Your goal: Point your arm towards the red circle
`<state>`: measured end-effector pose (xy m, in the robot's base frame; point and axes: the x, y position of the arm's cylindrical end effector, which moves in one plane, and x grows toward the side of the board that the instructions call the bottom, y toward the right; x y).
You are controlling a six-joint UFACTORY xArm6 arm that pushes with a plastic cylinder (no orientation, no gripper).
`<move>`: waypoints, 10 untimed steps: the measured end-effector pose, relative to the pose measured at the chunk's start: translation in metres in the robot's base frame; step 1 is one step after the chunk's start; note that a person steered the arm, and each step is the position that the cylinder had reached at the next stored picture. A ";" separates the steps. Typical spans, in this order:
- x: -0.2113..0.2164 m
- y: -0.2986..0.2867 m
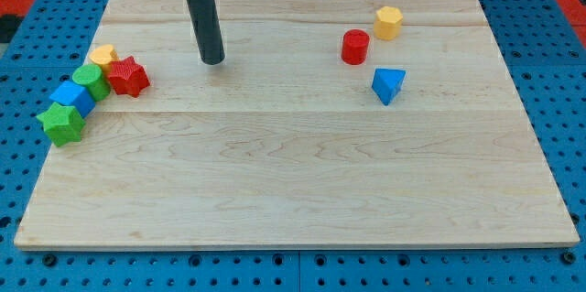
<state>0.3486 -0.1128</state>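
Note:
The red circle block (355, 47) stands on the wooden board in the upper right part of the view. A yellow hexagon block (388, 22) sits just up and right of it, and a blue triangle block (388, 84) lies below and right of it. My tip (212, 59) rests on the board in the upper left-middle, well to the left of the red circle and apart from every block.
A cluster sits at the board's left edge: a red star (128, 76), a yellow block (102, 55), a green circle (91, 81), a blue block (71, 96) and a green star (61, 124). The wooden board (293, 191) lies on a blue pegboard.

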 end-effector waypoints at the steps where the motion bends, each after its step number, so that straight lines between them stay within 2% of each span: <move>1: 0.000 0.000; 3: 0.004 0.032; 5: 0.030 0.068; 10: 0.021 0.188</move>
<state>0.3694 0.0754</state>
